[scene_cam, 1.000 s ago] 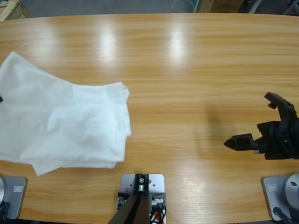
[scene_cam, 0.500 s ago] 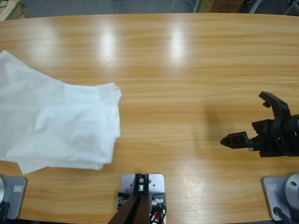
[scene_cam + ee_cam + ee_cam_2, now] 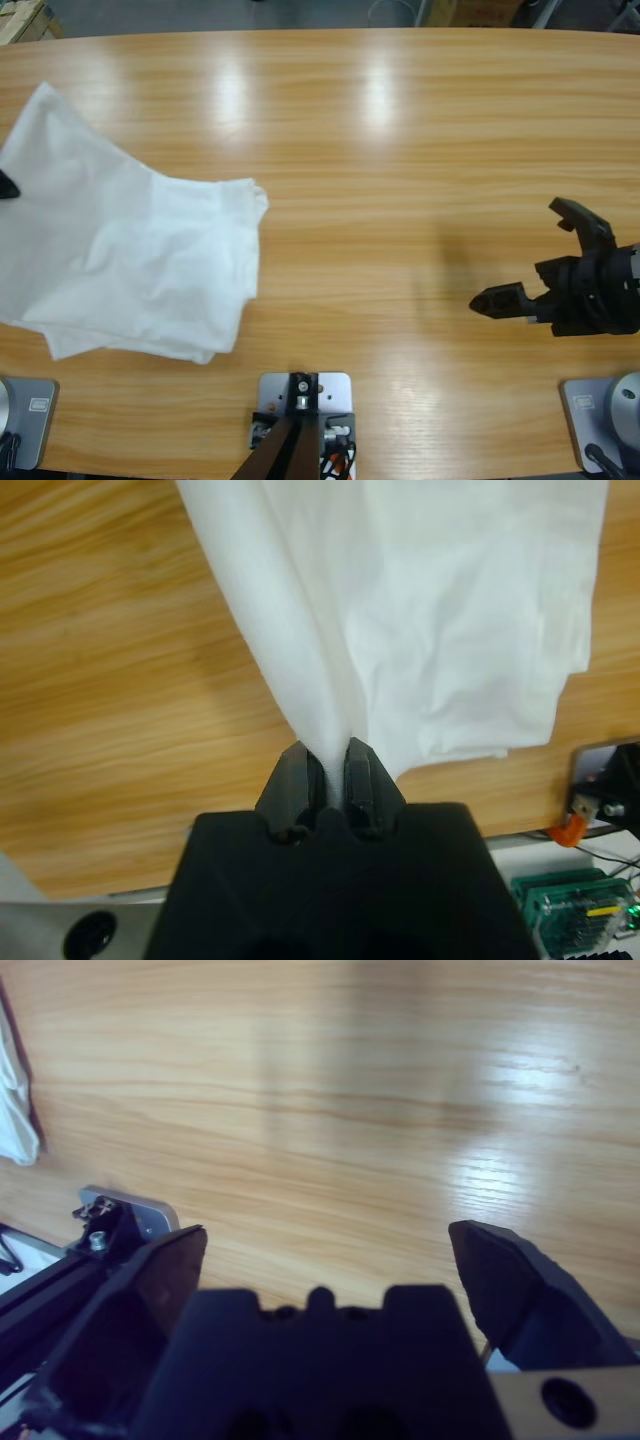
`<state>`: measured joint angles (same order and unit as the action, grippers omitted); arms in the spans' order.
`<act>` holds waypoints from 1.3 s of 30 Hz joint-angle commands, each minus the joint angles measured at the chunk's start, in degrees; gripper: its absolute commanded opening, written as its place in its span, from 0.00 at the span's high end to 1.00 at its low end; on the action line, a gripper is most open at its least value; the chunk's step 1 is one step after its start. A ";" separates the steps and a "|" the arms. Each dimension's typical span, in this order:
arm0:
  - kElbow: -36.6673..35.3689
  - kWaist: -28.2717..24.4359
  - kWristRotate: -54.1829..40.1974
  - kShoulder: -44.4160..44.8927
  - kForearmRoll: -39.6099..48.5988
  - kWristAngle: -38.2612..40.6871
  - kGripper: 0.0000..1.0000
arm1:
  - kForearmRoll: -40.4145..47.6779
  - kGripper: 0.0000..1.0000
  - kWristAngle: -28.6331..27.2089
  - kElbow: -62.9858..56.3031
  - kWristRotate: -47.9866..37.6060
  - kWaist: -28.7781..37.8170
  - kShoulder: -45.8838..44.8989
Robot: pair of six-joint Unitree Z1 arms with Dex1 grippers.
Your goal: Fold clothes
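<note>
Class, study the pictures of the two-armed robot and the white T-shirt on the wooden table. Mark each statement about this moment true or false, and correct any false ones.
1. The left end effector is shut on the T-shirt. True.
2. The right end effector also grips the T-shirt. False: it is open and holds nothing, hanging over bare table well away from the cloth.
3. The T-shirt lies at the table's left end in the high view. True.
4. The T-shirt is spread out flat in a single smooth layer. False: it is bunched, with overlapping layers and creases.
5. A second garment lies near the right end effector. False: only wood shows there.
</note>
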<state>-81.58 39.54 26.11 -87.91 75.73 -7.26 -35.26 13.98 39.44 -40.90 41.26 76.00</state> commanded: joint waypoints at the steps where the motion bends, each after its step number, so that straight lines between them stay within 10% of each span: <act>1: -4.13 8.96 3.31 -9.33 0.47 2.87 1.00 | 0.86 0.00 2.02 -0.24 0.65 -0.57 3.28; 18: -27.28 21.89 6.60 -35.08 0.73 11.82 1.00 | 0.47 0.00 2.37 -0.88 0.65 -0.57 0.87; 39: -57.40 24.69 8.36 -51.92 5.74 17.28 1.00 | 0.45 0.00 2.19 -2.37 0.21 -0.58 -1.08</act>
<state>-130.84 63.58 33.94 -131.90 78.97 9.07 -35.00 15.76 39.15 -40.87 41.24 76.75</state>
